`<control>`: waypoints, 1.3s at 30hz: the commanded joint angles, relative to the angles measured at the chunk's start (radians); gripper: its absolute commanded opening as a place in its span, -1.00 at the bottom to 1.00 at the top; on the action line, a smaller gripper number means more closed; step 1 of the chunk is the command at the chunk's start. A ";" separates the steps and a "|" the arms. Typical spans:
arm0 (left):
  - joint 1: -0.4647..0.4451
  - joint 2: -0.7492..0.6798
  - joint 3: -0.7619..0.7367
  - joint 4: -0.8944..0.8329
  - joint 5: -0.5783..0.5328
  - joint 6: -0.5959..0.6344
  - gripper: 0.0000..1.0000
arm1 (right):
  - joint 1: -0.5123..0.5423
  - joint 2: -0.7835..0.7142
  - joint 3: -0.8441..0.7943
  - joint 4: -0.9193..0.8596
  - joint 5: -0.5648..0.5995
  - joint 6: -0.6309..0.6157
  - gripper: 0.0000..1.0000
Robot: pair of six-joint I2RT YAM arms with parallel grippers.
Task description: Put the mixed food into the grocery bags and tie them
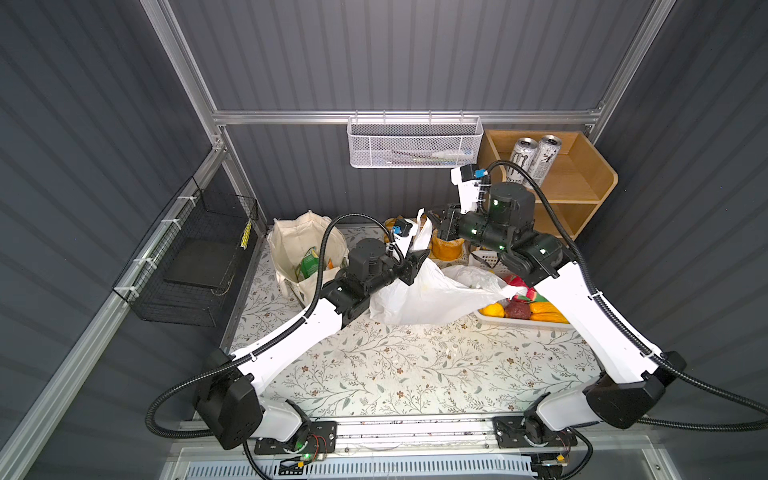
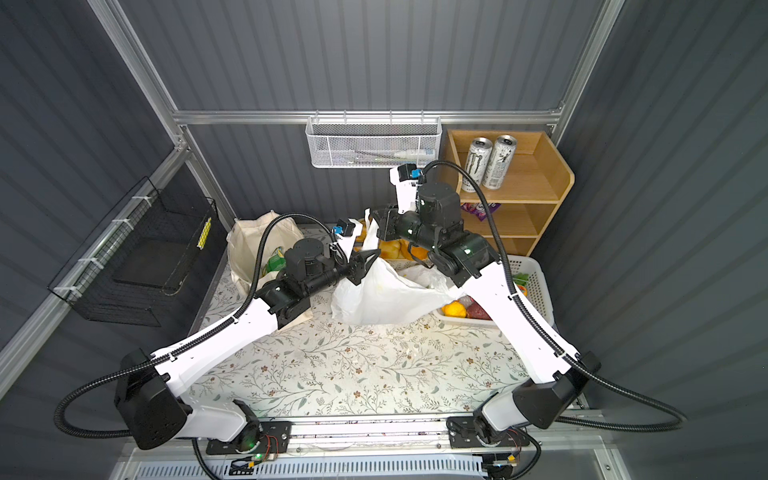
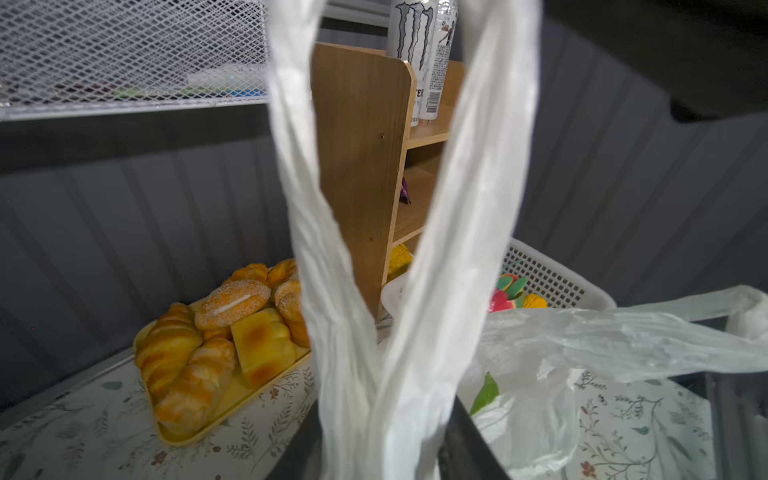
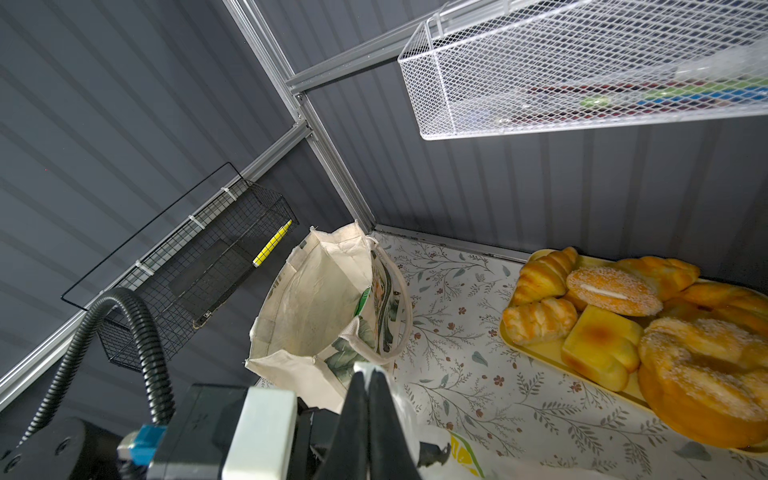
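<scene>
White plastic bag (image 1: 424,295) in the middle of the flowery surface (image 1: 415,365), slumped and crinkly, its far end raised. Left hand (image 1: 419,258) at that raised end, pinching the bunched handles. In the left wrist view, two white strips going up from between the dark fingers (image 3: 469,453). Right hand (image 4: 368,399) a little farther back and higher, fingers pressed tight together, a bit of white plastic at the tips. In both top views, the top of a handle standing up to that hand. A green and yellow shape (image 3: 484,395) showing through the thin plastic, inside the bag.

Cloth bag (image 1: 291,245) standing open at the back left corner of the surface, close beside the white one. A green packet (image 1: 309,264) down inside it.

White basket with holes (image 2: 536,282) on the right, partly under the right arm, one corner of the plastic bag lying over its edge. Toy food (image 1: 517,309) inside, yellow, dark red and orange.

Yellow tray (image 4: 536,349) of bread rolls (image 4: 611,291) at the back, just behind the plastic bag. Wooden shelf (image 1: 582,178) in the back right corner, two tall cans (image 1: 536,160) on its top level. White wire basket (image 1: 415,145) hanging on the back rail. Black wire basket (image 1: 195,257) on the left wall.
</scene>
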 commanded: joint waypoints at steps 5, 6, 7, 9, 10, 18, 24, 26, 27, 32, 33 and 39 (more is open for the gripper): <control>0.071 -0.013 0.022 0.033 0.167 -0.052 -1.00 | -0.035 -0.030 0.008 0.021 -0.056 -0.008 -0.70; 0.105 -0.012 0.026 0.037 0.234 -0.083 -1.00 | -0.061 -0.035 0.009 0.026 -0.092 -0.007 -0.46; 0.137 -0.007 0.030 0.049 0.322 -0.116 -1.00 | -0.097 -0.039 0.010 0.031 -0.159 -0.012 -0.27; 0.179 -0.001 0.041 0.059 0.422 -0.158 -1.00 | -0.171 -0.050 -0.005 0.077 -0.305 -0.033 -0.01; 0.188 0.001 0.052 0.052 0.456 -0.159 -1.00 | -0.206 -0.060 -0.024 0.114 -0.391 -0.055 0.10; 0.198 0.073 0.192 -0.047 0.754 -0.188 -1.00 | -0.301 0.016 -0.001 0.203 -0.836 -0.125 0.43; 0.199 0.108 0.209 0.017 0.818 -0.260 -1.00 | -0.272 0.053 -0.023 0.346 -0.895 -0.023 0.49; 0.199 0.120 0.213 0.023 0.836 -0.272 -1.00 | -0.262 0.070 -0.016 0.354 -0.901 -0.010 0.49; 0.198 0.125 0.213 0.024 0.844 -0.276 -1.00 | -0.256 0.080 -0.014 0.361 -0.905 -0.001 0.49; 0.199 0.139 0.214 0.042 0.868 -0.293 -1.00 | -0.235 0.125 -0.011 0.389 -0.905 0.034 0.43; 0.198 0.139 0.213 0.051 0.875 -0.299 -1.00 | -0.234 0.133 -0.014 0.398 -0.905 0.044 0.42; 0.199 0.145 0.213 0.078 0.917 -0.327 -1.00 | -0.232 0.152 -0.030 0.441 -0.907 0.073 0.42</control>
